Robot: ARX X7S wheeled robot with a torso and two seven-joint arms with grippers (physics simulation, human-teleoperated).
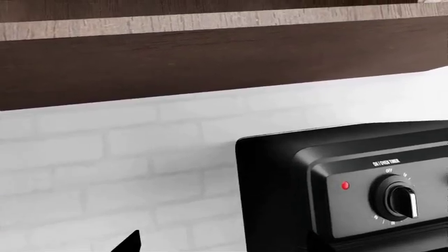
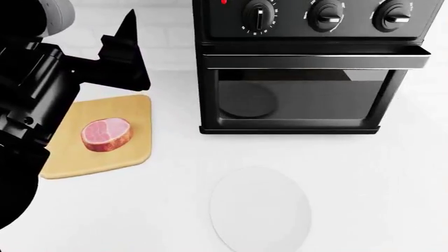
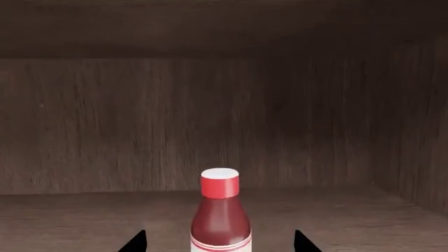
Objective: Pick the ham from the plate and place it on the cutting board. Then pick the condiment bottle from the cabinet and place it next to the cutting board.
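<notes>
The ham (image 2: 106, 134), a round pink slice with a reddish rind, lies on the tan cutting board (image 2: 77, 157) at the left of the counter. The white plate (image 2: 260, 210) sits bare near the front. My left gripper (image 2: 123, 42) hangs open above the board's far edge, holding nothing; in its wrist view one fingertip (image 1: 130, 242) shows against the white brick wall. The condiment bottle (image 3: 220, 220), dark red with a red-and-white cap, stands upright inside the wooden cabinet (image 3: 105, 131). My right gripper (image 3: 219, 244) is open, with one fingertip on each side of the bottle and clear gaps between them.
A black toaster oven (image 2: 308, 79) with a row of knobs stands at the back of the counter, right of the board and behind the plate. Its left corner (image 1: 280, 184) is close to my left gripper. A dark wooden cabinet underside (image 1: 210, 63) runs above the wall.
</notes>
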